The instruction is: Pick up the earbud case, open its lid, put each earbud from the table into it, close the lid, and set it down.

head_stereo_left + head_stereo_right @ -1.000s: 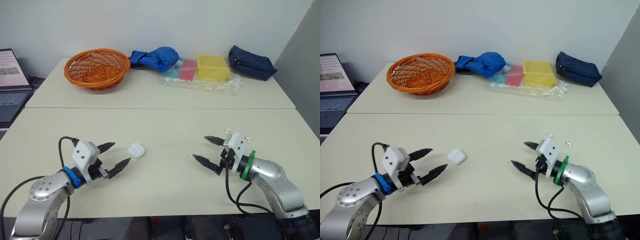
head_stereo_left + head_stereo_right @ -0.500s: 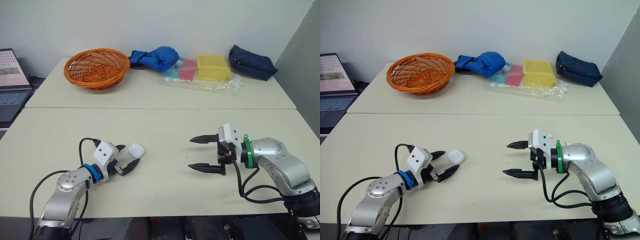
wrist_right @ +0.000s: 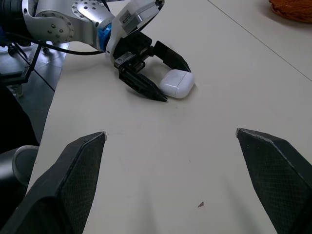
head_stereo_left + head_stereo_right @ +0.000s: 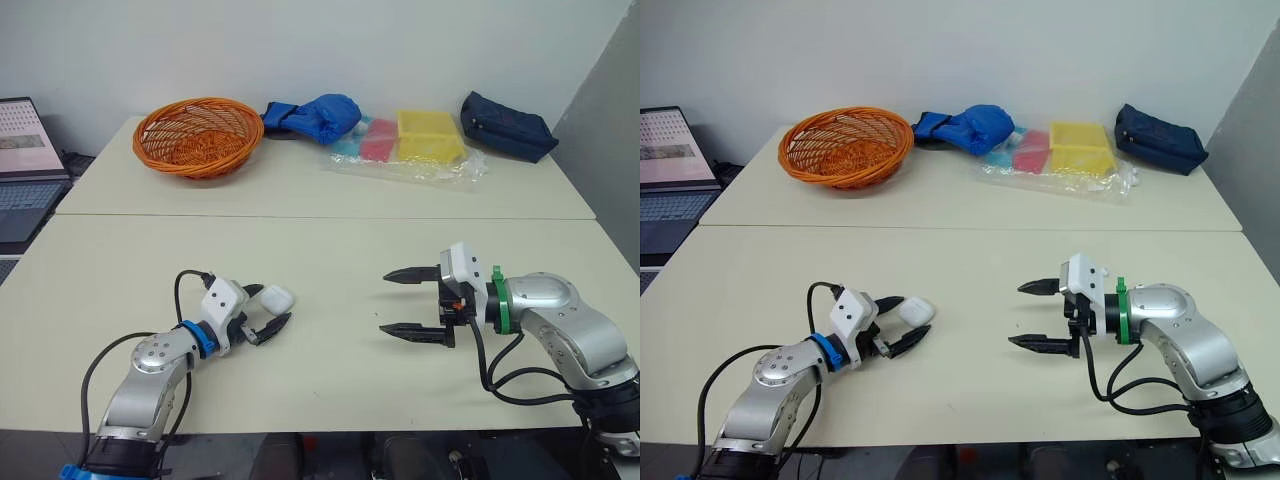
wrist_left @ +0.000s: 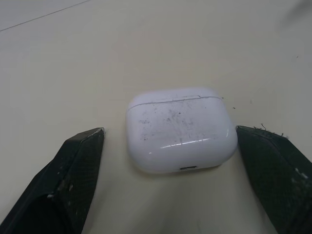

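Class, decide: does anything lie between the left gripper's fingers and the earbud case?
Nothing visible does. The earbud case lies on the table between the fingers of the open left gripper, with only bare tabletop around it.

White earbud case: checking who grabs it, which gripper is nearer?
Left. The left gripper flanks the glossy white earbud case with open jaws; the right gripper hangs open, well to its right.
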`<state>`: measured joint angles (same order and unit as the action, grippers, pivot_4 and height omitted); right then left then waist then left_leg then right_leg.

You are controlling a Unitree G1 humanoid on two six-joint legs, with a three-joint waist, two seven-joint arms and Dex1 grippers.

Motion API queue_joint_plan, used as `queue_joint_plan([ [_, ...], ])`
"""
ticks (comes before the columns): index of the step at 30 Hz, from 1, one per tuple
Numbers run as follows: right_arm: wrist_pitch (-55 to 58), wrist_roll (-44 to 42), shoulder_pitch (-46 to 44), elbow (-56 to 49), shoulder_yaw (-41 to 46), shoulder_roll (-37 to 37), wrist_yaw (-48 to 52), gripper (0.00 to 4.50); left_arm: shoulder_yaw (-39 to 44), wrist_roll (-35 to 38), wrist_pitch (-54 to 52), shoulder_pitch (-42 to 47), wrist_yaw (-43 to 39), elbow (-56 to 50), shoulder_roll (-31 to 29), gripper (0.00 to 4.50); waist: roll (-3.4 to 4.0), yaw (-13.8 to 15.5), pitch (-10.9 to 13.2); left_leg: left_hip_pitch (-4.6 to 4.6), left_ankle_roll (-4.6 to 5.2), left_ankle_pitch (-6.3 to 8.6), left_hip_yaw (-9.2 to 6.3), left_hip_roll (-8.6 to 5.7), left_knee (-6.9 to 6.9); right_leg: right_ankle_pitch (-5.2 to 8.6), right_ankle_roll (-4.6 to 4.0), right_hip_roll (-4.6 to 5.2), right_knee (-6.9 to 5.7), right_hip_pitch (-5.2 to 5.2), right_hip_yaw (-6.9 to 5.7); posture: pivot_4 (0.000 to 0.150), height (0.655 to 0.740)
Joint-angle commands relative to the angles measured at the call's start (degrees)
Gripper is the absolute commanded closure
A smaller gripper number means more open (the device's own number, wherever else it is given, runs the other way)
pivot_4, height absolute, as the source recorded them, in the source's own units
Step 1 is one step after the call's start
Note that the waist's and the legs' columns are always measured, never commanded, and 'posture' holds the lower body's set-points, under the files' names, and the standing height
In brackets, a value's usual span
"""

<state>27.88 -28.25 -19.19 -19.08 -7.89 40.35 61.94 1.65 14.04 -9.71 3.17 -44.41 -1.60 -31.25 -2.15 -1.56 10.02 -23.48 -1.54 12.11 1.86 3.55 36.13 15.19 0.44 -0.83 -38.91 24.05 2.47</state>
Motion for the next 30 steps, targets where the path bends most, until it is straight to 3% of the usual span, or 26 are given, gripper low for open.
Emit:
queue_joint_plan([
  [1, 0.18, -0.83, 0.02, -2.41, 2.16, 0.86, -0.32, 0.0, -1.34, -0.55, -0.49, -0.12, -0.13, -0.25, 0.45, 0.58, 0.0, 0.0, 0.0, 0.0, 0.0, 0.0, 0.01, 0.0, 0.0, 0.0, 0.01, 0.0, 0.0, 0.0, 0.01, 0.15, 0.74],
  [5, 0.45, -1.01, -0.11, -2.44, 2.38, 0.76, -0.75, 0.0, -0.99, -0.17, -1.84, -1.01, 0.96, -1.36, 0.61, 1.71, 0.0, -0.02, 0.0, 0.02, 0.0, 0.0, 0.02, 0.01, 0.01, -0.02, 0.03, 0.0, -0.01, 0.0, 0.02, 0.15, 0.74],
  [12, -0.5, 0.35, 0.12, -1.59, 2.21, 0.75, -1.27, 0.0, 0.03, -1.3, 2.67, 2.08, 0.48, 2.79, -0.68, 1.71, 0.0, -0.01, 0.0, 0.04, 0.01, 0.0, 0.0, 0.0, 0.0, -0.02, 0.02, -0.01, -0.04, -0.01, 0.0, 0.15, 0.74],
  [17, 11.33, -4.6, -6.33, -1.1, 3.03, -4.83, -9.74, 0.0, -3.76, -9.76, 37.0, 18.98, -8.16, 13.25, -6.33, 1.71, -0.18, 0.09, 0.1, 0.01, 0.01, -0.04, -0.05, 0.03, 0.08, -0.24, -0.26, -0.11, -0.06, 0.05, -0.09, 0.15, 0.74],
  [23, 19.05, -4.36, -12.49, 3.16, 1.76, -8.12, -14.5, 0.0, -9.13, -17.87, 66.73, 33.9, -7.41, 31.76, -5.34, 1.71, 0.03, -0.03, -0.05, 0.06, 0.03, -0.05, 0.3, -0.04, 0.01, -0.34, -0.3, -0.12, 0.03, 0.02, 0.02, 0.15, 0.74],
  [30, 25.93, -8.41, -20.04, 5.91, 3.79, -15.05, -18.98, 0.0, -11.96, -24.13, 82.68, 45.84, -1.52, 46.16, -2.46, 1.71, 0.0, -0.01, -0.03, -0.48, 0.03, -0.05, 0.16, -0.06, 0.03, -0.39, -0.27, -0.21, 0.02, 0.43, -0.05, 0.15, 0.74],
])
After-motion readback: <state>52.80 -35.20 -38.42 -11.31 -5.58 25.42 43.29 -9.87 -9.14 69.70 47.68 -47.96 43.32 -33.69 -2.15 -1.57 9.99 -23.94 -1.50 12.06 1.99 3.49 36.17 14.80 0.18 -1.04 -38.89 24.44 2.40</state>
